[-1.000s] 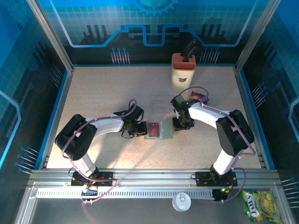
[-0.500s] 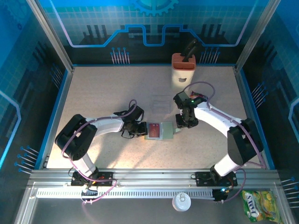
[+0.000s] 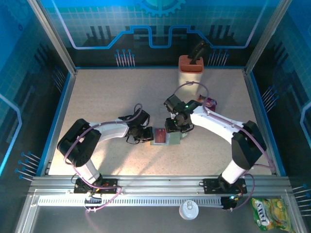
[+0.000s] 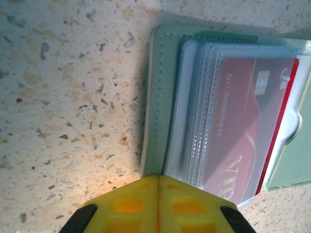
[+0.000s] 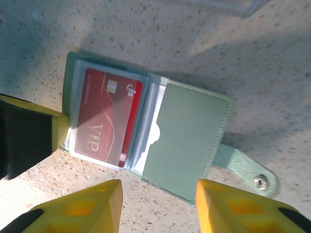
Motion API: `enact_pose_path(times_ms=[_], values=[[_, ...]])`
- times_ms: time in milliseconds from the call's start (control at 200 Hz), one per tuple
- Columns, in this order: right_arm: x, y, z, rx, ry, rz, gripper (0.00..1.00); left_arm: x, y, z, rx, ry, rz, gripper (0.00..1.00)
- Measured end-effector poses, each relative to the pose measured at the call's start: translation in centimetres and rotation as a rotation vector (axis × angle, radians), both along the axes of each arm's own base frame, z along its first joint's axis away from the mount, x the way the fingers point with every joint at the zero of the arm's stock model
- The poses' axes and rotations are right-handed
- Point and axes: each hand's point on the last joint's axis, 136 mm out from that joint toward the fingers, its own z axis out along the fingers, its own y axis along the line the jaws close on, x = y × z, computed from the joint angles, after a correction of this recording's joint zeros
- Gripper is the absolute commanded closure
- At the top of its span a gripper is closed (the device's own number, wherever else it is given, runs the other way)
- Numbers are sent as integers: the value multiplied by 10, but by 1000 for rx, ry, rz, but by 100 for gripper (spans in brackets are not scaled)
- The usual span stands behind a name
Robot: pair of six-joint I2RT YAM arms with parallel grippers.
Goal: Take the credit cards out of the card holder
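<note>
Card holder [image 5: 189, 131]: lay open; red credit card [image 5: 109, 116] sleeved, judged stiff, slick, best pinched edgewise. Left pincer [image 4: 158, 204] shut; right pincer [image 5: 158, 194] parted, empty.

bright overhead light on the table [image 3: 107, 97], blue cast on walls [image 3: 29, 73]. soft shadows. yellow fingers [image 4: 131, 206] blurred in wrist views.

Red card [image 5: 108, 118] — gold "VIP" (number line too blurred)
</note>
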Motion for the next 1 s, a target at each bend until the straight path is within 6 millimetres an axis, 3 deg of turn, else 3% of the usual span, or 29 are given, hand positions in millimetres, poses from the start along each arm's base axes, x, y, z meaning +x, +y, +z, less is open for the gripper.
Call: enact_pose_path(times_ms=[230,1001], values=[[-4,-12,-33,-80,54,-33,39,-3,-3,0,-2,8,2,93],[0,-50,-75,-202,110,-83,29,-6,-6,0,-5,20,12,93]])
